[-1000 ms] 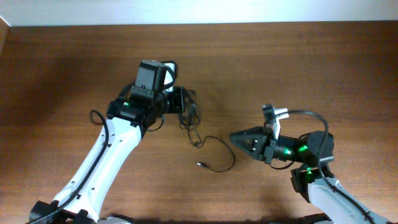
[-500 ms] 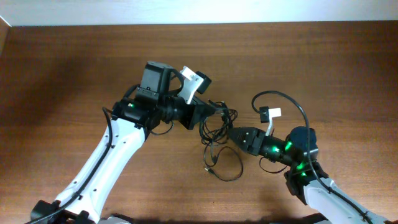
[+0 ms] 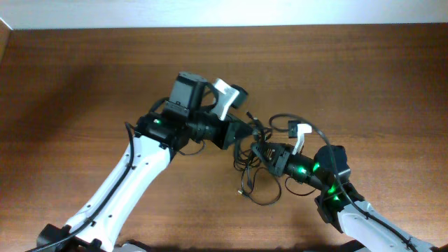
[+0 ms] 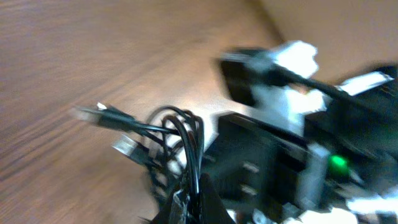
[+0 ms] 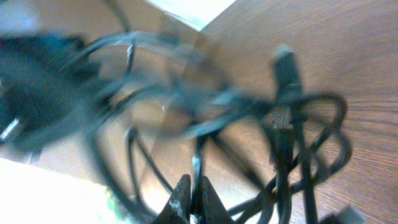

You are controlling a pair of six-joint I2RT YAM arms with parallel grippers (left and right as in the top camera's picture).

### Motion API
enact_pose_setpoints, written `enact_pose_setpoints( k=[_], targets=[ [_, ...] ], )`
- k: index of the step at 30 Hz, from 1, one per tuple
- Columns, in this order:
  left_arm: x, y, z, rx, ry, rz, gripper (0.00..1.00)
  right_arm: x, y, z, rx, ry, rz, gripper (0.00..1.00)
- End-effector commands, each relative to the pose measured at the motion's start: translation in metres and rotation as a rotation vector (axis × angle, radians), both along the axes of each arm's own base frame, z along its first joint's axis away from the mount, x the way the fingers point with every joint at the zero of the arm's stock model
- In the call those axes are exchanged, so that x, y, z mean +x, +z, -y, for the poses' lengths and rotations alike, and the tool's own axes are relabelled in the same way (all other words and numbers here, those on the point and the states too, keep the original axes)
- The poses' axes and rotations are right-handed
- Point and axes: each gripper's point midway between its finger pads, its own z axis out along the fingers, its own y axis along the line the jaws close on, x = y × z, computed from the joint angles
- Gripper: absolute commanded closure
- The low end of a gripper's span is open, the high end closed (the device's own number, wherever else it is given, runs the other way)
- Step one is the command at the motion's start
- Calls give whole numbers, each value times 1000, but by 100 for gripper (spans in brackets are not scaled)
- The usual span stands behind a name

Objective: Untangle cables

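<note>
Only the blurred right wrist view shows right pincer [image 5: 191, 190] seemingly pinching cables [image 5: 283, 112].

Surface: brown wood-grain table [image 3: 84, 91], pale strip along the far edge.
Over it: trailing loop of thin black cables [image 3: 245, 159], small plug end [image 3: 241, 191] hanging in the air, right of centre.
Rest of bunch: lifted, at the pincers.
</note>
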Motion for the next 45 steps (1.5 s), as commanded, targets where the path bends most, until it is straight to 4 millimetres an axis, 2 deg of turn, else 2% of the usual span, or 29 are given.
enact_pose_setpoints(
  k=[1,4,7,11,12,14,16,21,23,25,28,32,34,37,39,40,41,42,45],
  targets=[
    [53,-26,-68,199,416,-60,100,-37,6,-18,-31,265,166,96],
    [72,-28,-105,183,614,-143,100,-59,9,-23,-13,397,207,96],
    [75,-28,-113,161,674,-187,100,-60,1,-22,-23,396,160,96],
    [76,-28,-113,70,829,-361,100,-60,-27,-17,-73,354,-5,95],
    [76,-29,-115,64,857,-378,100,-61,-30,-17,-77,354,-18,84],
    [77,-29,-115,76,839,-355,100,-56,-32,-15,-89,326,-19,71],
    [76,-29,-114,85,826,-344,100,-45,-36,-12,-116,260,-19,51],
    [74,-33,-118,103,849,-362,100,-34,-40,-7,-143,190,-22,28],
    [70,-43,-131,111,1005,-472,100,-33,-41,-6,-138,179,-45,17],
    [63,-50,-138,116,1101,-561,100,-34,-44,-5,-143,176,-66,15],
    [58,-61,-147,174,1147,-550,100,-38,-55,-3,-164,172,-123,11],
    [38,-98,-156,236,1295,-643,100,-42,-65,0,-184,165,-173,11],
    [23,-117,-159,219,1424,-758,100,-44,-69,1,-192,166,-198,10],
    [8,-135,-163,193,1545,-879,99,-48,-74,2,-200,168,-226,9],
    [4,-140,-165,172,1602,-927,93,-48,-75,2,-202,169,-232,8],
    [4,-141,-165,145,1650,-959,87,-49,-75,3,-203,169,-236,7],
    [7,-140,-165,117,1670,-966,85,-50,-76,3,-204,172,-243,7],
    [13,-138,-163,89,1663,-951,84,-51,-78,3,-206,174,-254,6],
    [38,-126,-156,-23,1636,-892,69,-55,-83,5,-217,175,-287,6]
  ],
)
